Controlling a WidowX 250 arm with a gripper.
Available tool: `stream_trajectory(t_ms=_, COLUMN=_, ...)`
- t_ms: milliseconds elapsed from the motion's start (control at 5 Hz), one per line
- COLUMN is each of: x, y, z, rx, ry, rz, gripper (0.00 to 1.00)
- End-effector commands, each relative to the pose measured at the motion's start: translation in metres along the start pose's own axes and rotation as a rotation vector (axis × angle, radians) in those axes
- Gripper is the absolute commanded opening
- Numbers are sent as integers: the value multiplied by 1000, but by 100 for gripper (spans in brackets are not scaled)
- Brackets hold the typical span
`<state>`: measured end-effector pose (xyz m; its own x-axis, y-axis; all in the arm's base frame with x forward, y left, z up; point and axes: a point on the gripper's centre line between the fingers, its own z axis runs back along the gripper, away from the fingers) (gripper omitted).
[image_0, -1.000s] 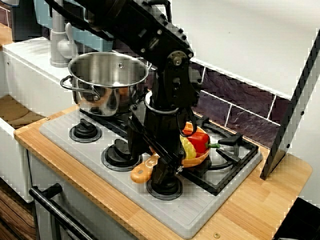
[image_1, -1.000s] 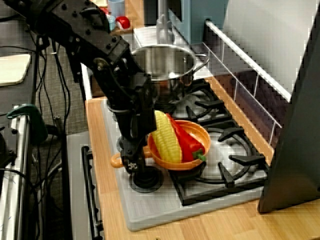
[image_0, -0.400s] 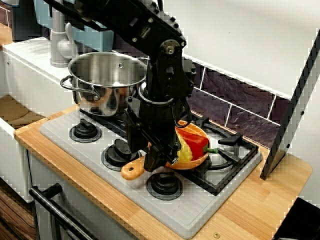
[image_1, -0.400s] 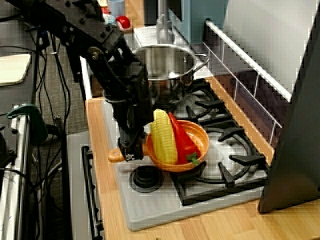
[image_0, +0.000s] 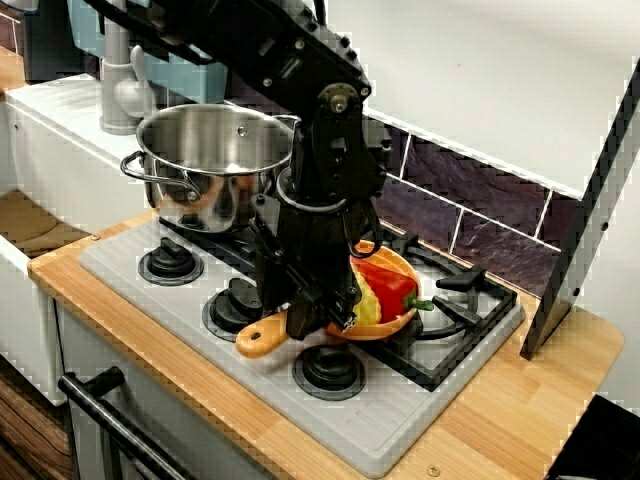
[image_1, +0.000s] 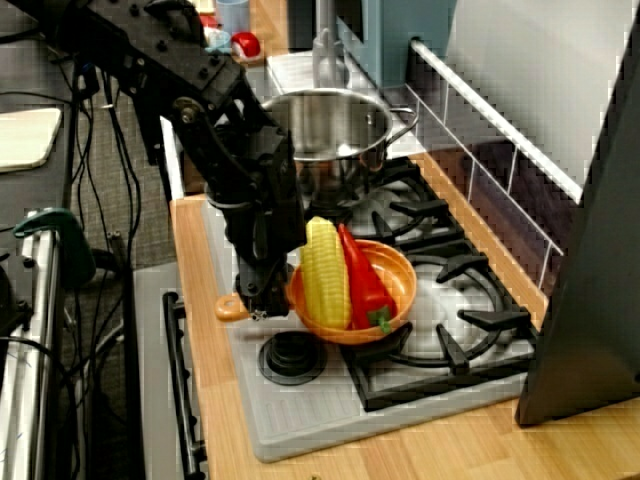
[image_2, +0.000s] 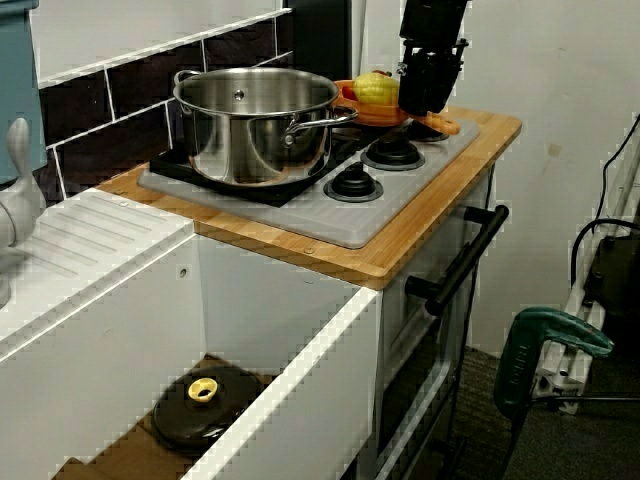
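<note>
An orange pan (image_0: 396, 324) carries a yellow corn cob (image_0: 366, 306) and a red pepper (image_0: 386, 284). My gripper (image_0: 305, 322) is shut on the pan's orange handle (image_0: 261, 340) where it joins the bowl. The pan rests on the stove's front right grate, handle pointing at the front knobs. Seen from above, the gripper (image_1: 256, 298) stands left of the corn (image_1: 325, 272) and pepper (image_1: 366, 292). From the sink side, the gripper (image_2: 426, 92) hides part of the pan (image_2: 374, 113).
A steel pot (image_0: 215, 165) sits on the back left burner, close behind the arm. Black knobs (image_0: 328, 369) line the grey stove front. A dark board (image_0: 590, 200) leans at the right. Tap (image_0: 120, 80) and sink lie left; an oven handle (image_0: 110, 420) is below.
The gripper has drawn back slightly from the front right knob, taking the pan with it. The pan has shifted left, and its handle has swung further out.
</note>
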<state>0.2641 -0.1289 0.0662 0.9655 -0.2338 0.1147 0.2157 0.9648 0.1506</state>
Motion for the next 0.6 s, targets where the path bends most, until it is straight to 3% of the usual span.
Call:
stream_trajectory(t_ms=0, x=7, y=-1, z=17, rx=-42, ry=-55, rz=-10, gripper=100)
stream_trajectory(t_ms=400, x=3, y=1, z=19, rx=-43, ry=-54, rz=-12, gripper=100)
